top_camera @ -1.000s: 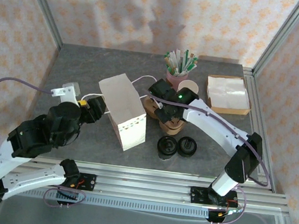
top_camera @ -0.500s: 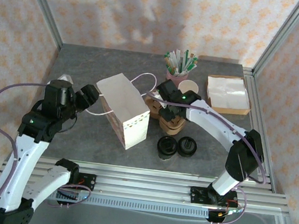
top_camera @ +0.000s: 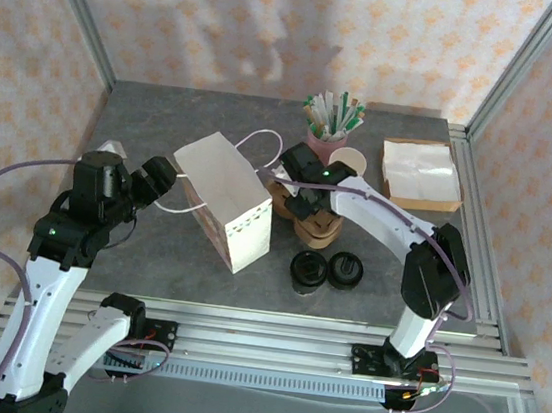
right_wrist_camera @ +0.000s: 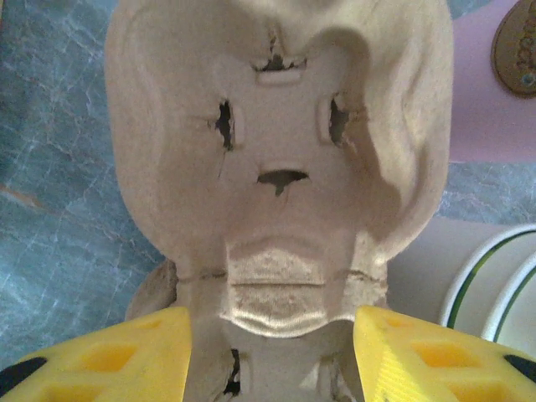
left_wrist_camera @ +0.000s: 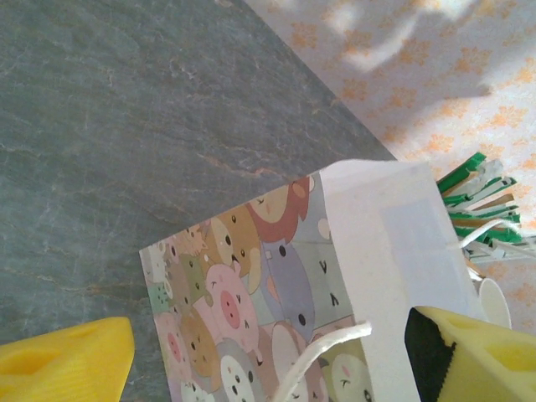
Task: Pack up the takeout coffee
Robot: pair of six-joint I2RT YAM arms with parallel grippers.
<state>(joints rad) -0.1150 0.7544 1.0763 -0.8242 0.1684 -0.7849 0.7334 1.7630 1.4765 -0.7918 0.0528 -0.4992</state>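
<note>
The takeout coffee (top_camera: 308,270), a black-lidded cup, stands near the front of the table beside a similar black lid piece (top_camera: 346,270). A white paper bag (top_camera: 224,200) with a cartoon animal print (left_wrist_camera: 251,293) stands tilted at the centre left. My left gripper (top_camera: 155,180) is open at the bag's left side, its yellow fingers (left_wrist_camera: 63,368) pointing toward the bag and its white string handle (left_wrist_camera: 327,356). My right gripper (top_camera: 303,190) hangs open over a brown pulp cup carrier (top_camera: 316,227), and the carrier's middle ridge (right_wrist_camera: 280,285) lies between its fingers (right_wrist_camera: 109,360).
A pink holder of straws and stirrers (top_camera: 332,123) and a stack of cream paper cups (top_camera: 348,161) stand behind the carrier. A brown box of napkins (top_camera: 421,174) sits at the back right. Metal frame posts and rails border the table.
My left arm has lowered and swung slightly away from the bag. The bag has turned slightly. My right gripper has lowered over the carrier.
</note>
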